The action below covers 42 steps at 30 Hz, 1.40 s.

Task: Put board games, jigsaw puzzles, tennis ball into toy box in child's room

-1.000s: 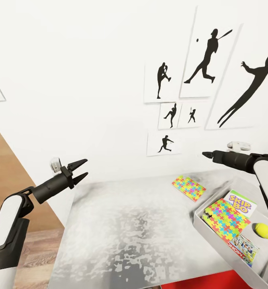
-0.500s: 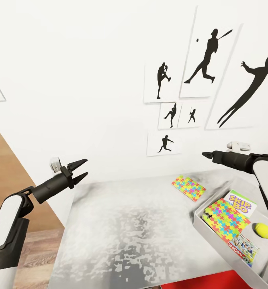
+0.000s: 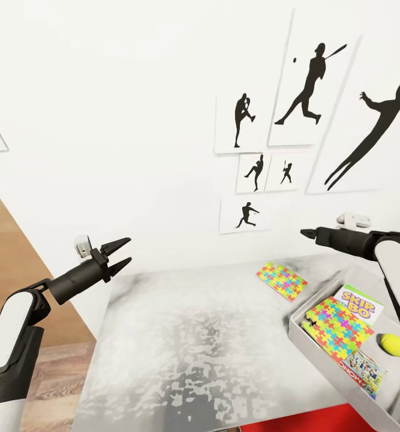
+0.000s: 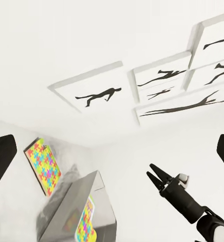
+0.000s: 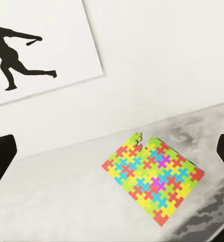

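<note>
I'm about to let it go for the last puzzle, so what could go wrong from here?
The jigsaw puzzle lies thin and flat on the table, near the wall, so the open right claw may scrape the top or slide it away. The toy box already holds stacked toys and the tennis ball; a careless drop might nudge the ball.

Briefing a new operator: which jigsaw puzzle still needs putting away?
On the grey table, find the toy box at its right edge. The loose jigsaw puzzle lies on the tabletop beside the box, nearer the wall; its twin is inside the box.
</note>
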Motion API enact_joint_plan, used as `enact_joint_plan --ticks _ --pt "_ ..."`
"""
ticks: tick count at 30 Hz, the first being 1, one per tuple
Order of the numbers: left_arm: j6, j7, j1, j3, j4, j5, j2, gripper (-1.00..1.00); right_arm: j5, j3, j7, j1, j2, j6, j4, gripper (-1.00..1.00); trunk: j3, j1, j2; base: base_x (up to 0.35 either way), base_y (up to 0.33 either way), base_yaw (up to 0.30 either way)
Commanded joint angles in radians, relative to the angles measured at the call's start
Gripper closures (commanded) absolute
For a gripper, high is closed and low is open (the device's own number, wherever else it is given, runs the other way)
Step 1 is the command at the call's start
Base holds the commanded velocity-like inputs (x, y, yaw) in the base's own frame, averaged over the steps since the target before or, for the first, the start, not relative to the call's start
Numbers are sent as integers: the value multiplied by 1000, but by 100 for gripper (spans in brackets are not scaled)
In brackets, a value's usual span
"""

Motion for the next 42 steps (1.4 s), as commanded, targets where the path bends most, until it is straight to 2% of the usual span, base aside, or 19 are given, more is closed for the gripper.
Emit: enact_joint_plan --ticks 1,9,13,16,17,20,21,23,24,28,29,34,42 --pt "5 1 -1 1 0 1 0 -100 -10 0 -10 -1 0 3 -1 -100 -2 1 -2 0 0 0" --pt "5 2 -1 1 3 -1 0 -100 -9 4 -16 0 18 3 7 -100 -2 1 -2 0 0 0" --pt "5 4 -2 1 5 -2 0 -100 -7 8 -19 -9 24 3 66 -100 -2 1 -2 0 0 0" --pt "5 4 -1 2 6 -1 0 -100 -5 14 -21 -61 45 3 201 -100 -2 1 -2 0 0 0" --pt "5 4 -1 2 6 -1 0 -100 -5 14 -21 -61 45 3 201 -100 -2 1 -2 0 0 0" --pt "5 3 -1 6 7 1 4 -100 0 32 -20 -162 82 3 391 -100 -2 1 -2 0 0 0" --pt "5 3 -1 6 7 1 4 -100 0 32 -20 -162 82 3 391 -100 -2 1 -2 0 0 0" --pt "5 2 -1 9 7 1 6 -100 3 51 -19 -229 103 3 515 -100 -2 1 -2 0 0 0" --pt "5 2 -1 9 7 1 6 -100 3 51 -19 -229 103 3 515 -100 -2 1 -2 0 0 0" --pt "5 2 0 12 9 1 9 -100 9 112 -16 -317 127 3 678 -100 -2 1 -2 0 0 0" --pt "5 2 0 12 9 1 9 -100 9 112 -16 -317 127 3 678 -100 -2 1 -2 0 0 0" --pt "5 3 0 13 9 0 10 -100 12 174 -16 -360 140 3 756 -100 -3 1 -2 0 0 0" --pt "5 3 0 13 9 -1 10 -100 12 197 -12 -376 145 -1 789 -100 -11 1 -2 0 0 0"
